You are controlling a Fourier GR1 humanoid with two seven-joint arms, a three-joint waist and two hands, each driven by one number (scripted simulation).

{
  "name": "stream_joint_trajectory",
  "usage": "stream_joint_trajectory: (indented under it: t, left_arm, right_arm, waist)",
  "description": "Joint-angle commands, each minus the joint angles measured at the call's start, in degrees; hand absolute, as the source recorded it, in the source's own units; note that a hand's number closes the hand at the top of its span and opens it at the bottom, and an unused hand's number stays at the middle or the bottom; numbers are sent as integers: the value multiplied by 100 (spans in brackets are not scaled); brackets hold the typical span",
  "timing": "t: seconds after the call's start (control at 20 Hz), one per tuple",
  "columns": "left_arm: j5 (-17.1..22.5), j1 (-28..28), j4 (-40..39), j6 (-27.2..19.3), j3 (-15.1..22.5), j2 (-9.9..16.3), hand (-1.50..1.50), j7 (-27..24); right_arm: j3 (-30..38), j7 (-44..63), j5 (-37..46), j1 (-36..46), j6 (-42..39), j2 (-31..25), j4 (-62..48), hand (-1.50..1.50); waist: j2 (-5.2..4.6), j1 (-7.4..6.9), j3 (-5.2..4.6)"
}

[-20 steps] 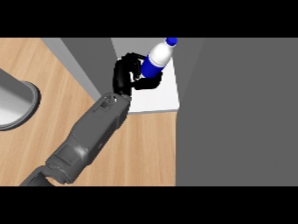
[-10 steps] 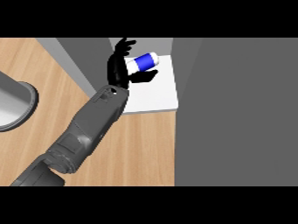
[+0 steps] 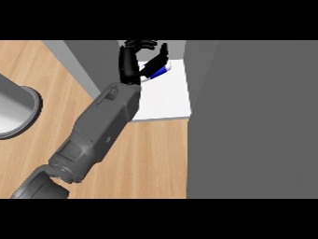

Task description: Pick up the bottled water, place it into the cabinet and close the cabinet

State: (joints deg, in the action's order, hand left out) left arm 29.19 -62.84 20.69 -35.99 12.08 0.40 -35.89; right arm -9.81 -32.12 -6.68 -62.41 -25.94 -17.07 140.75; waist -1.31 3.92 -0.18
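Observation:
The bottled water point(image 3: 159, 72) shows only as a sliver of blue label with some white, inside the cabinet, over its white shelf point(image 3: 169, 100). My left hand point(image 3: 129, 60) reaches into the cabinet from the lower left. Its fingers curl at the top and its thumb lies to the right, over the bottle. The hand hides most of the bottle. The right hand does not show.
A broad grey cabinet panel point(image 3: 258, 121) fills the right side, and a grey side wall point(image 3: 86, 60) stands left of the shelf. A large grey cylinder with a flared base point(image 3: 6, 107) sits on the wooden counter point(image 3: 148, 158) at the left.
The left hand has let go of the bottle and pushed further into the cabinet. The bottle, first pointing cap-up to the right, has tipped and is now mostly hidden behind the hand.

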Motion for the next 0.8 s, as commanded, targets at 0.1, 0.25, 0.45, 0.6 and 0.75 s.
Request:
stream_joint_trajectory:
  t: [0.1, 0.25, 0.45, 0.6, 0.75]
  left_arm:
    - [334, 92, 231, 886, -138, -38, 150, -344]
    - [693, 192, 374, 766, 225, -39, 150, -453]
    - [1076, 695, 1258, 716, 892, -39, 150, -178]
    - [1316, 922, 1671, 1488, 1133, -40, 150, 199]
    - [1603, 1808, 2480, 1803, 1734, -40, -150, 65]
  right_arm:
    - [14, 402, -400, -225, 33, -36, 789, -150]
    - [-82, 546, -293, 10, 81, 2, 797, -150]
    - [-271, 580, -99, -174, 72, 27, 877, -150]
    - [-305, 657, -80, -37, 198, 95, 826, -150]
    - [-297, 532, 13, -325, 88, -31, 1010, -150]
  waist:
    - [70, -127, 9]
    - [56, -16, 9]
    - [139, -87, 10]
    - [130, -192, 8]
    - [185, -213, 2]
